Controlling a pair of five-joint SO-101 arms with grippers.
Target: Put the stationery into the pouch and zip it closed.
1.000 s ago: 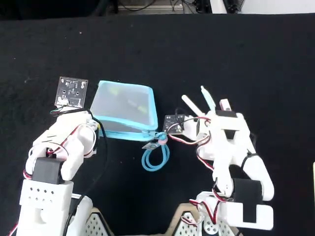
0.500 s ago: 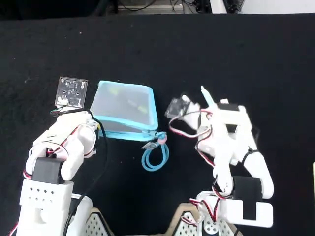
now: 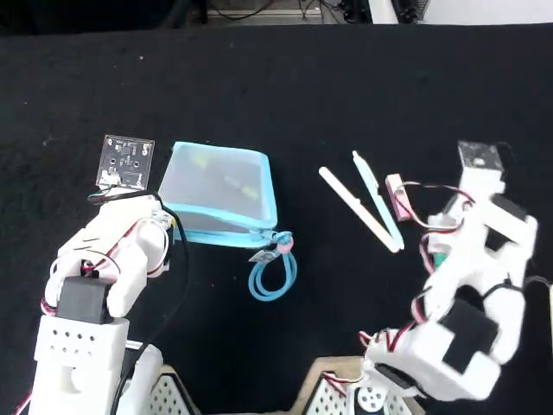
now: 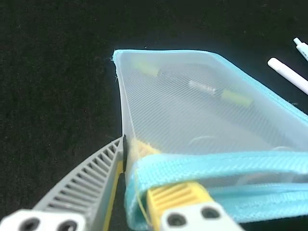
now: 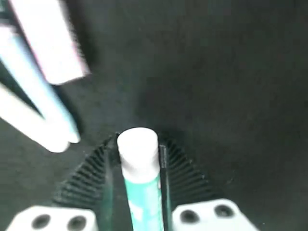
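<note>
Swinging right, away from the pouch point(image 3: 220, 194), the right gripper point(image 5: 138, 153) reaches for a white-capped teal pen point(image 5: 140, 190) for loading, while the left gripper point(image 4: 131, 161) pinches the pouch's corner.

A table point(image 3: 285, 86) lies under black, faintly flecked cloth, evenly lit with no hard shadows. Past the table's far edge, dark cables point(image 3: 259, 10) cross a grey surface near the middle. A white panel point(image 3: 484, 9) sits beyond the table's far right corner, and darkness beyond its far left corner.
</note>
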